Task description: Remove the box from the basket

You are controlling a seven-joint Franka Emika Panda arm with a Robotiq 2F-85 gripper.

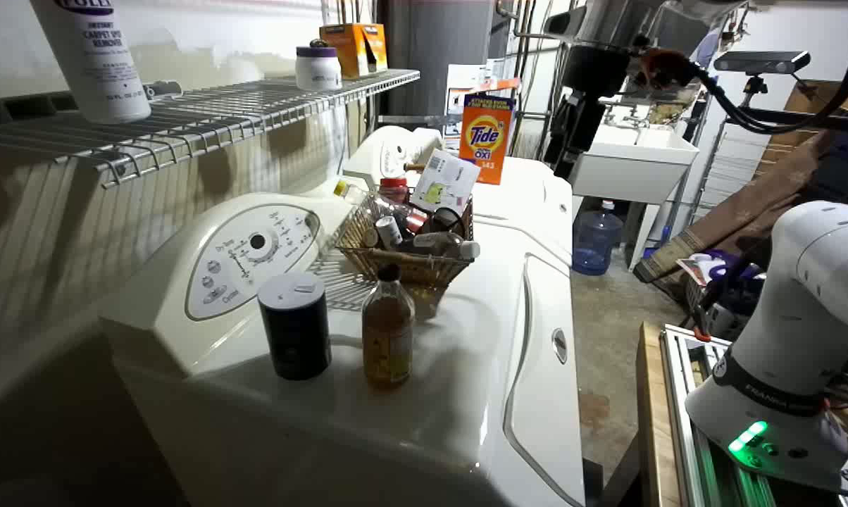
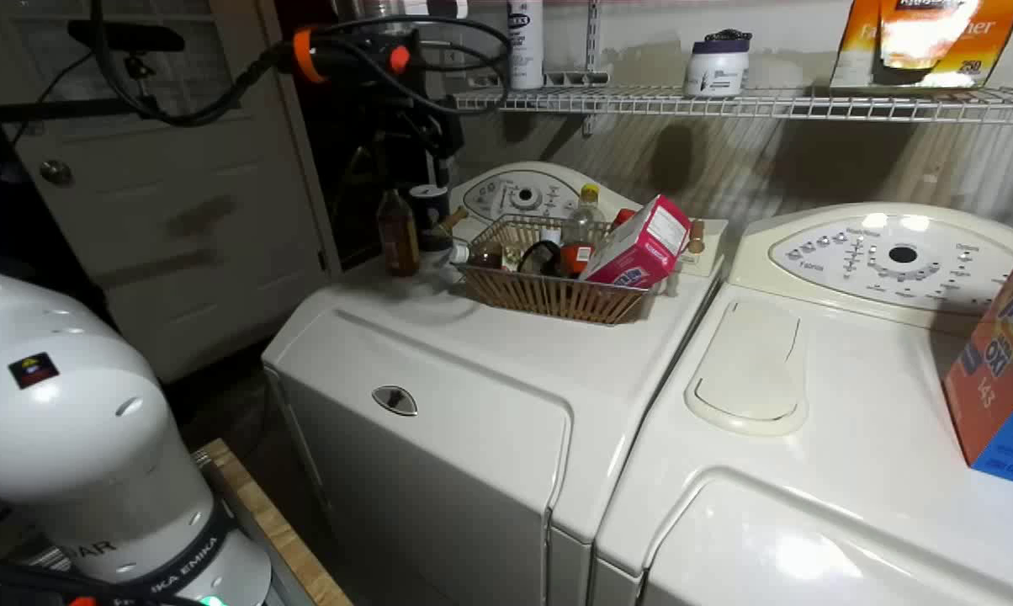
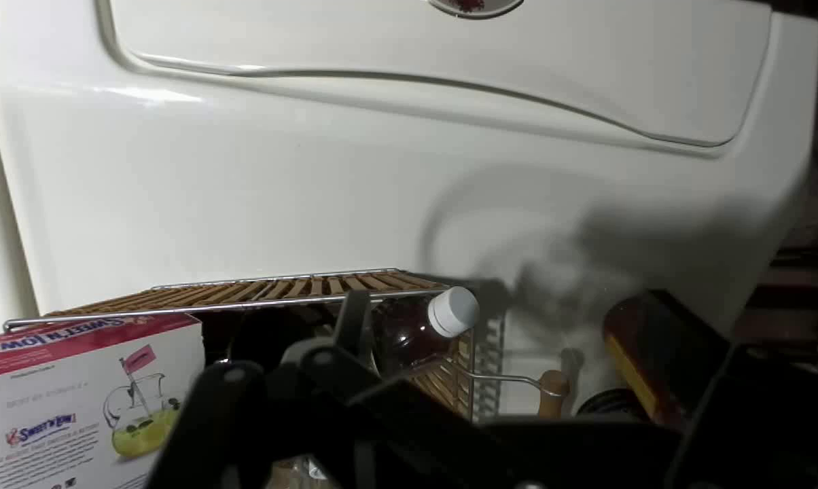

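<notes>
The box [image 1: 446, 179] is a small white and pink-red carton. It leans tilted among bottles in the basket, its upper part above the rim, as both exterior views show [image 2: 641, 244]. In the wrist view the box [image 3: 76, 414] is at the lower left. The basket [image 1: 403, 267] is brown slats on a wire frame; it also shows in an exterior view [image 2: 548, 296] and the wrist view [image 3: 293, 288]. My gripper [image 3: 518, 380] is open and empty, in the air above the washer [image 1: 563, 151], apart from the box. In an exterior view it [image 2: 442, 156] is left of the basket.
An amber bottle [image 1: 387, 338] and a black canister [image 1: 294, 327] stand beside the basket. A white-capped bottle [image 3: 426, 322] pokes over the basket's end. A taller orange box [image 1: 486, 137] stands farther along the machines. A wire shelf [image 2: 776, 105] runs above the machines.
</notes>
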